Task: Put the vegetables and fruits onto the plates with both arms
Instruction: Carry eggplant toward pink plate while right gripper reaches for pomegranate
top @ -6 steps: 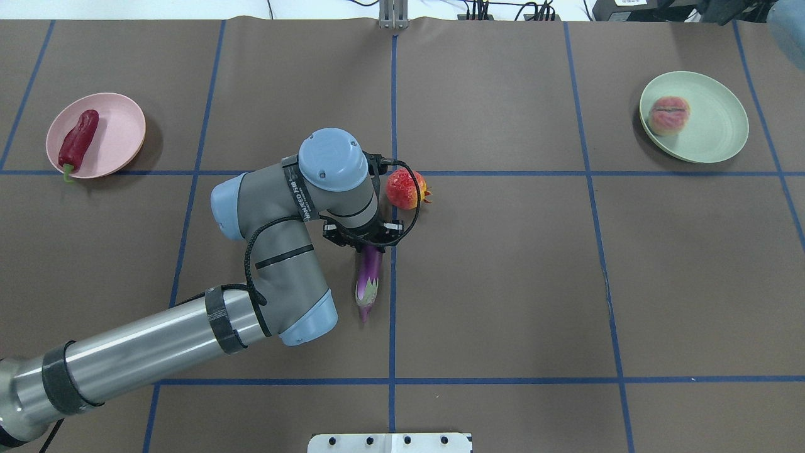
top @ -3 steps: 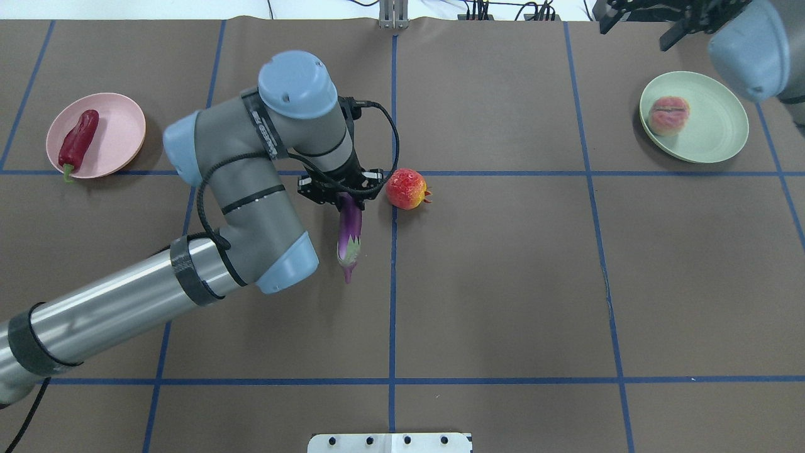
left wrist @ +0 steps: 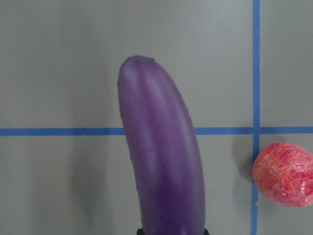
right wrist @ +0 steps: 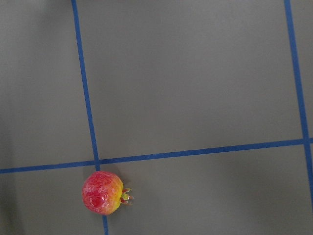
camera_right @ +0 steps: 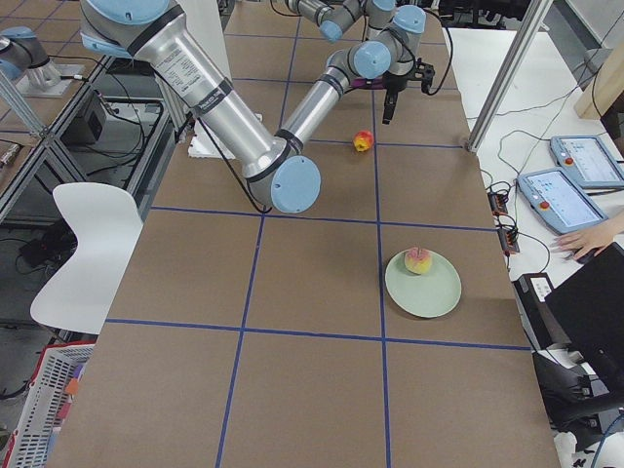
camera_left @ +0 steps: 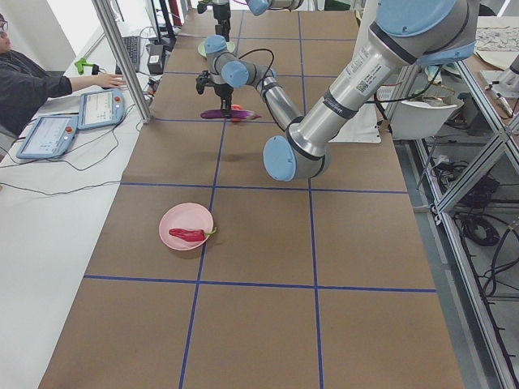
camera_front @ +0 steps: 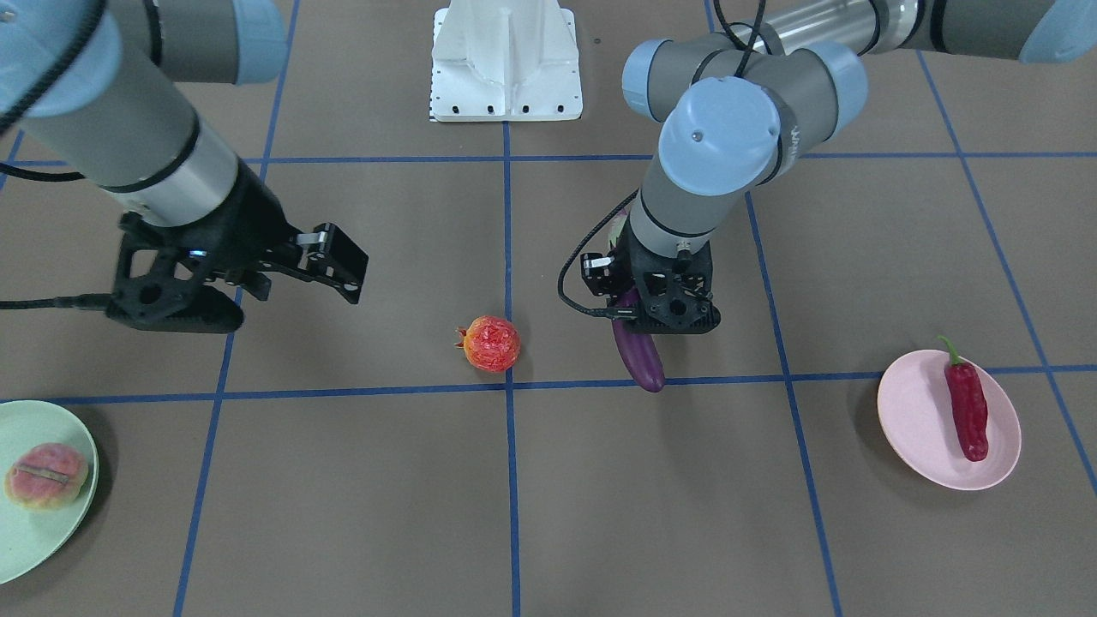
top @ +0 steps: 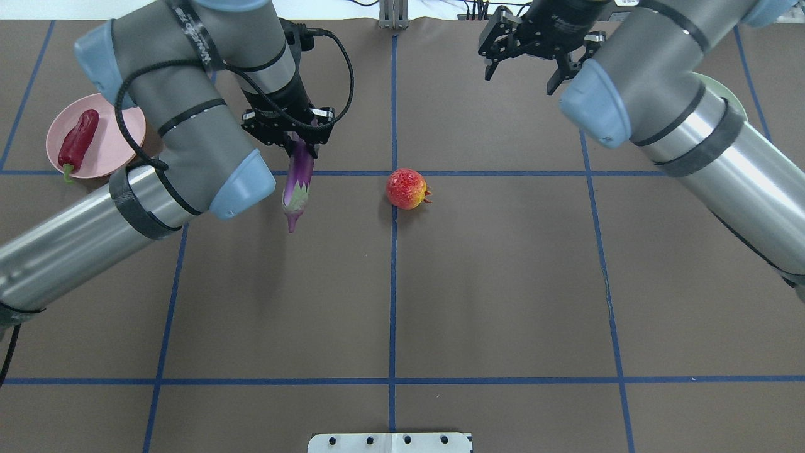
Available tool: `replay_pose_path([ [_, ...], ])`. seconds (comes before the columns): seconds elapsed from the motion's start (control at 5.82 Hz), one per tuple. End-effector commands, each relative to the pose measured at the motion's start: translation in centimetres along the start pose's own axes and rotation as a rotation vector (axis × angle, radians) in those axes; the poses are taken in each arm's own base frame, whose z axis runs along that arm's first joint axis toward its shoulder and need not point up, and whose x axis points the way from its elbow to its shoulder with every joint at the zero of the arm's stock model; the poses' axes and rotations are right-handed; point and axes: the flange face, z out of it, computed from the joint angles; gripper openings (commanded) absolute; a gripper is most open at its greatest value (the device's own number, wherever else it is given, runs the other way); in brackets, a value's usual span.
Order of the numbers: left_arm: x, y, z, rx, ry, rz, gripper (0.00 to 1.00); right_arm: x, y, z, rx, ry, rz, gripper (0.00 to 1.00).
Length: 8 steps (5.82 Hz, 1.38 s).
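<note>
Since a second ago, the eggplant [top: 297, 182] has been lifted off the table [top: 503, 283] and carried away from the pomegranate [top: 405, 188] toward the pink plate [top: 119, 126], and the right arm has been swung in over the table's far side. The eggplant is clamped across its purple body by the closed left gripper [top: 300, 143]. It is held nearly level, with its pale calyx end pointed toward the robot and its rounded glossy tip pointed away. A stretch of brown table separates it from the pink plate, which is set near the table's left end. The chili [top: 78, 138] is laid along that plate's outer side with its green stem over the rim, and the inner side is left bare. The right gripper [top: 521, 78] is spread wide with nothing held, well apart from the pomegranate, which is seated at a crossing of blue lines. The peach [camera_front: 45, 476] is rested on the mint plate [camera_front: 34, 548] at the right end.
</note>
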Motion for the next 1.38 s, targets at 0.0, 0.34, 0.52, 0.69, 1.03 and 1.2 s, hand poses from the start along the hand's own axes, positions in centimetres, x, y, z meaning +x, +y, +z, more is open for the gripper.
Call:
replay_pose_path([
  [0.0,-5.9,-3.6,-4.1,-0.002,-0.053,0.076,0.00,-5.3,-0.3,4.7,-0.003,-0.014,0.022,0.98],
  [0.34,-14.2,-6.9,-8.0,-0.001,-0.103,0.142,0.00,-9.4,0.3,10.2,0.021,0.042,0.019,0.98],
  [0.52,-17.6,-8.0,-9.6,-0.004,-0.124,0.171,0.00,-10.0,1.6,12.5,0.029,0.076,0.004,0.98],
  [0.69,-20.1,-8.7,-11.2,-0.017,-0.145,0.173,0.00,-10.6,2.9,14.8,0.041,0.109,-0.014,0.99],
  [1.03,-25.3,-11.2,-12.3,-0.034,-0.170,0.200,0.00,-10.9,4.5,17.0,0.050,0.118,-0.037,0.99],
  [1.2,-27.0,-11.7,-13.2,-0.029,-0.177,0.206,0.00,-11.1,4.6,18.4,0.053,0.115,-0.033,0.99],
])
